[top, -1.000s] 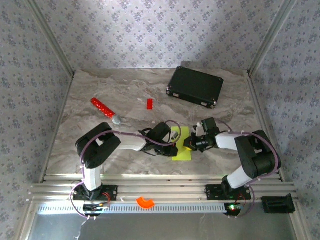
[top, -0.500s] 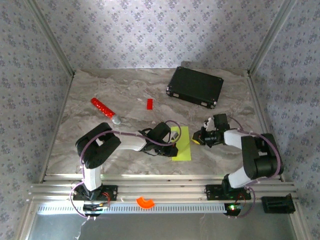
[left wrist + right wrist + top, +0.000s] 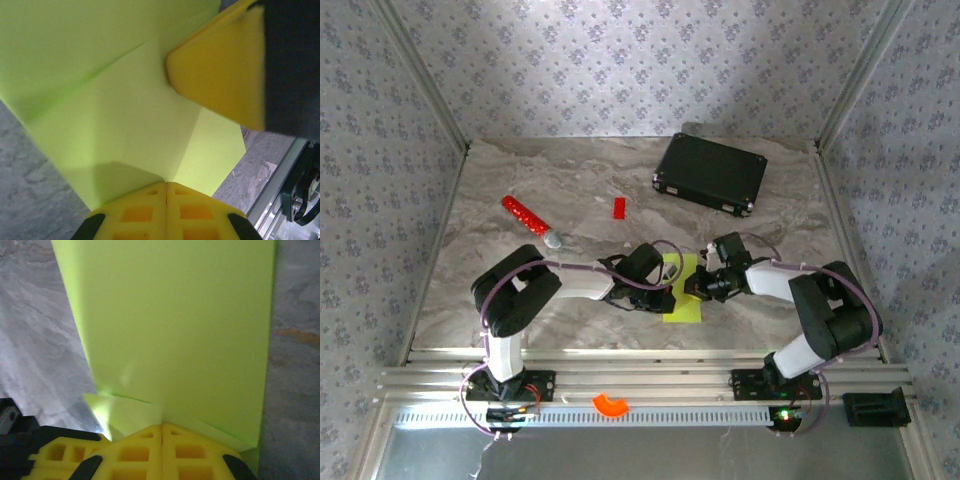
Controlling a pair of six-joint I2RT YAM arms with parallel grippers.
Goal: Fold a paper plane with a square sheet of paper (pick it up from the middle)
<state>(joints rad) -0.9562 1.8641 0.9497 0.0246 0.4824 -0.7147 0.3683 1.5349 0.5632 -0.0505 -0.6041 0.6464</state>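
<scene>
The right gripper (image 3: 696,287), clenched on nothing, had swung back onto the sheet of paper (image 3: 684,302) lying midway along the worktop's (image 3: 570,190) near edge. The left gripper (image 3: 663,292), likewise clenched, stayed pressed on it. Probably a crease was being flattened, with the folding still at an early stage.

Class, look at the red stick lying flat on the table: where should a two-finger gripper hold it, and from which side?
Probably mid-length on the red stick, coming straight down from above. It lies flat and slanted on the table, long and slim, so jaws turned crosswise to its length should span its narrow width.
</scene>
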